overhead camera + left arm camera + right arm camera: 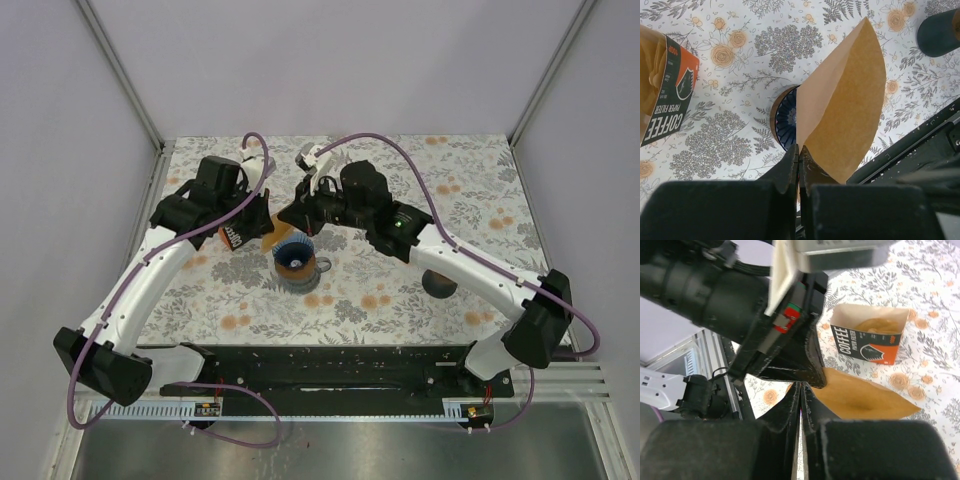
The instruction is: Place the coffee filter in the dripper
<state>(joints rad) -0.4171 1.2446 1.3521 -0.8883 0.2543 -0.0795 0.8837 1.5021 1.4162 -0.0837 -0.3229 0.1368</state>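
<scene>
Now left gripper (800,150) is pinching the coffee filter (845,100) by its edge, just above the dripper (785,120). The right gripper (800,386) is pressing together beside that edge. It needs opening into a cone and lowering centred. Dripper is holding nothing yet; beside it, filter box (867,337) is holding more filters.

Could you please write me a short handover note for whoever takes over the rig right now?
The left pincer is shut on the coffee filter, holding it in the air above the dripper.
The right pincer is shut, close beside the filter; whether it nips the edge cannot be told.
The dripper stands on the table with no filter in it. The filter box sits open to one side, with more filters inside.
Done: one filter is out of the box and over the dripper.
Left: lower it into the dripper and release.
</scene>
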